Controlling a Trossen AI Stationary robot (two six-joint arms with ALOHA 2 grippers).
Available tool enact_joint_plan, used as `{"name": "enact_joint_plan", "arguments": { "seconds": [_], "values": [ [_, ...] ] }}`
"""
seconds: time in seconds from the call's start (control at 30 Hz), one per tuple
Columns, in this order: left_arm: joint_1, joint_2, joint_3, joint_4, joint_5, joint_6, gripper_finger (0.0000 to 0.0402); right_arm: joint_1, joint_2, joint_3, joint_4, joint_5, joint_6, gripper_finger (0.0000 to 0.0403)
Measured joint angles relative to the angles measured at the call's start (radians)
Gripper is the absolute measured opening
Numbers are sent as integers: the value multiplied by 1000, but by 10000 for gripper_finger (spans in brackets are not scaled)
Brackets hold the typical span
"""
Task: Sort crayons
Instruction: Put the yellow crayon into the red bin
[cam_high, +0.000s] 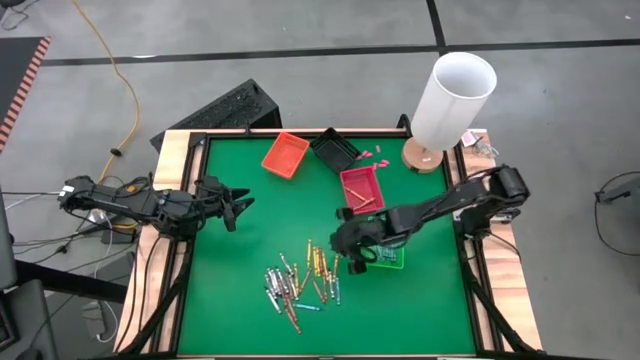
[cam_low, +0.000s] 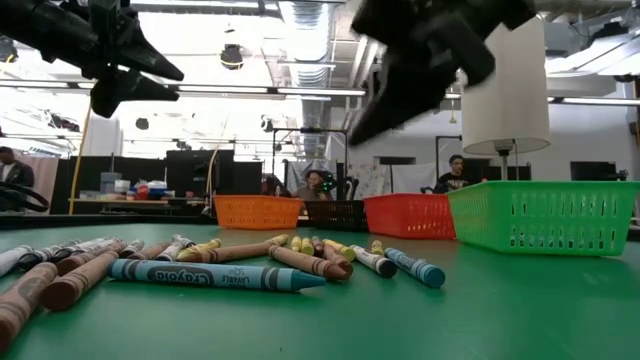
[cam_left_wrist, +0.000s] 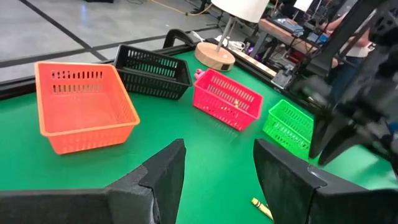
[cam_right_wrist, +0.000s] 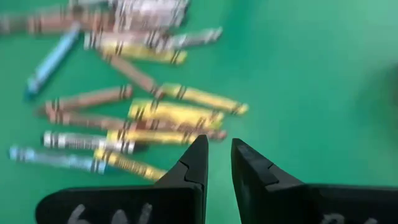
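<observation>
table: green mat (cam_high: 240, 300) inside a wooden frame; both arms over it.
crayons: loose heap (cam_high: 300, 280) on the mat toward the near edge, roughly mid-width; light blue, yellow-orange, grey and brown-red sticks lying flat, many touching or crossed. in the low view brown-red ones lie nearest the camera with the rest strung behind them.
other crayons: a few yellow sticks lie inside the red basket (cam_high: 362, 188).
baskets: orange basket (cam_high: 285, 154), black basket (cam_high: 334, 150) and red basket in a row toward the far edge; green basket (cam_high: 388, 258) nearer, just right of the heap.
right gripper: (cam_high: 350, 250) above the mat between the heap and the green basket, clear of the surface; jaws a narrow gap apart, nothing between them; its wrist view looks down on the heap (cam_right_wrist: 143, 112).
left gripper: (cam_high: 240, 205) at the left side of the mat, raised, well apart from the heap; jaws partly open, empty.
lamp: white shade (cam_high: 455, 100) on a round wooden base at the far right corner.
room: people seated beyond the table in the low view.
</observation>
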Motion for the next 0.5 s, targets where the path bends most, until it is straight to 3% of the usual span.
{"name": "enact_joint_plan", "arguments": {
  "seconds": [0.27, 0.5],
  "values": [
    [0, 0, 0, -4, 0, 0, 180, 9, 144, 182, -300, -13, -242, 65],
    [0, 0, 0, -42, 1, -9, 180, 28, 220, 305, -398, -30, -375, 66]
  ]
}}
